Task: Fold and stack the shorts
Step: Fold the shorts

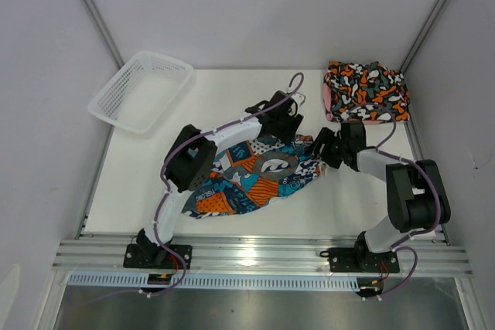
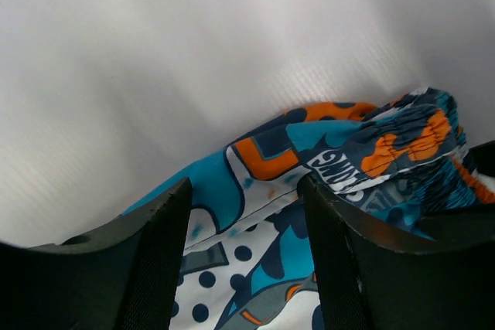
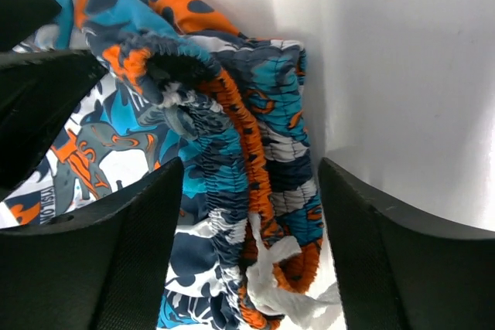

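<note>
White table (image 1: 139, 164), teal shorts (image 1: 255, 175) spread mid-surface. I read left gripper (image 2: 244, 187) and right gripper (image 3: 249, 166) as parted, nothing clamped, both straddling fabric by the waistband (image 3: 232, 113), likely set to pinch for folding. Black shorts (image 1: 365, 90) wait folded far right.

The left gripper (image 2: 244, 191) is seen with its jaws parted, one at 7 o'clock and one at 5 o'clock. The teal-navy shorts (image 2: 259, 218) are spread between them, with the gathered waistband (image 2: 402, 144) bunched at 3 o'clock above the latter jaw. Bare white table (image 2: 193, 52) is seen towards 12 o'clock
</note>
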